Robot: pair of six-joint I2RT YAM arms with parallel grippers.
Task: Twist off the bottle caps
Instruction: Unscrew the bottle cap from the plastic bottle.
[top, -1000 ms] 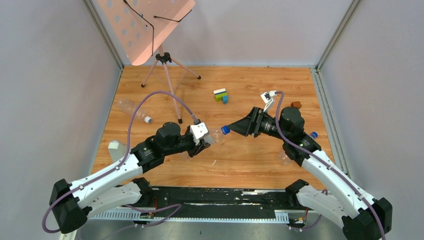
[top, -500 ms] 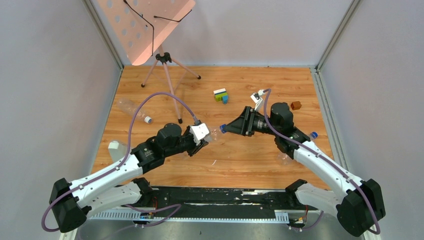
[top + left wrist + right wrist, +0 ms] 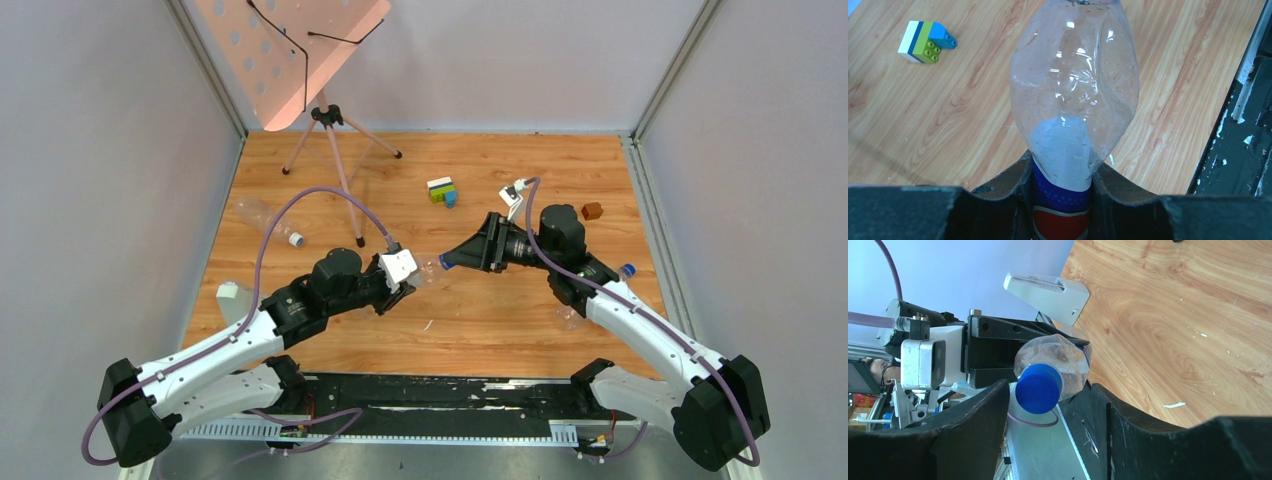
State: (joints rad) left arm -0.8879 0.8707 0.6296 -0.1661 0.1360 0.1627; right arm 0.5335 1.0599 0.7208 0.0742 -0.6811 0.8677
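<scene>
Pinching clear bottle [image 3: 1075,85] in left tool [image 3: 1063,180] above wooden worktop [image 3: 948,115]; straddling its blue cap [image 3: 1038,388] with right tool [image 3: 1049,390], spread apart.

Three bottles [image 3: 253,214], three caps [image 3: 1038,388], one block cluster [image 3: 441,190], one brown cube [image 3: 592,211]
</scene>
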